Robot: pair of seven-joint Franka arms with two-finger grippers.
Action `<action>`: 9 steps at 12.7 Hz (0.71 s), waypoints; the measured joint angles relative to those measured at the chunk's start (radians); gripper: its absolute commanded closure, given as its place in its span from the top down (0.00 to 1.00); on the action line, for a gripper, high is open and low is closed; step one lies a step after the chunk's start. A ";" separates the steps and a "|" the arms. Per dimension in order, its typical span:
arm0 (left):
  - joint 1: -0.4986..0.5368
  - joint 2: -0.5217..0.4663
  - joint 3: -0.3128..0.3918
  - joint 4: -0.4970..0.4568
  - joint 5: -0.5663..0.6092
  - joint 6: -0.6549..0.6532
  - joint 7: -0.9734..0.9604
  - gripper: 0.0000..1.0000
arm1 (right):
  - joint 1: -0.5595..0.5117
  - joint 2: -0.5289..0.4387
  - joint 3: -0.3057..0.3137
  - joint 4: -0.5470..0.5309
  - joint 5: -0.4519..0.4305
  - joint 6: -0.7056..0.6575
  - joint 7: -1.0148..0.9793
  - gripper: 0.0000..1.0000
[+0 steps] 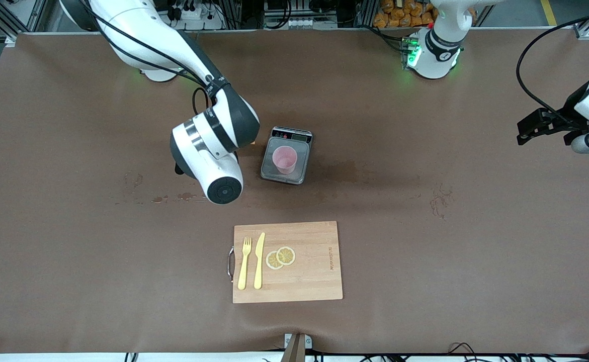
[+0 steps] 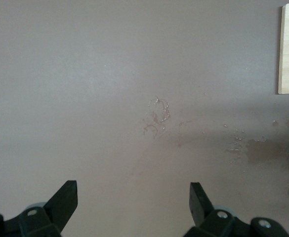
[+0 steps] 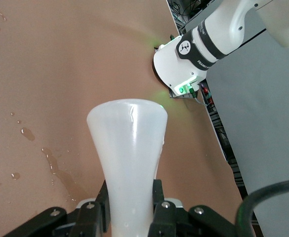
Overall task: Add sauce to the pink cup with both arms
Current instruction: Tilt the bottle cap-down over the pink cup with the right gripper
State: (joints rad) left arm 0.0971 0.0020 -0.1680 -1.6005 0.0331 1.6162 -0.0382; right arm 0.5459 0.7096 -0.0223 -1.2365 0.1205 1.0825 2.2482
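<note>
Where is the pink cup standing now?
The pink cup stands on the small scale mid-table, farther from the front camera than the cutting board.

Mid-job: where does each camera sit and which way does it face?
Front view: high across the table, facing the bases; shows both arms, the pink cup on a scale, the cutting board.
Left wrist view: on the left arm, looking down at the stained table; left pincer open.
Right wrist view: on the right arm, looking along the sauce bottle in the shut right pincer toward the right arm's base.
Shared: front and left wrist show the cutting board; front and right wrist, that base.
</note>
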 measured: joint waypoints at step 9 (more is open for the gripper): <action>0.003 0.000 0.003 0.000 0.000 -0.004 0.000 1.00 | 0.004 0.028 0.003 0.063 -0.063 -0.125 0.020 0.00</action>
State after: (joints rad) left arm 0.0998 0.0020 -0.1654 -1.6005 0.0331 1.6121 -0.0382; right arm 0.5503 0.7379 -0.0196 -1.1738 0.0570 0.9576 2.2680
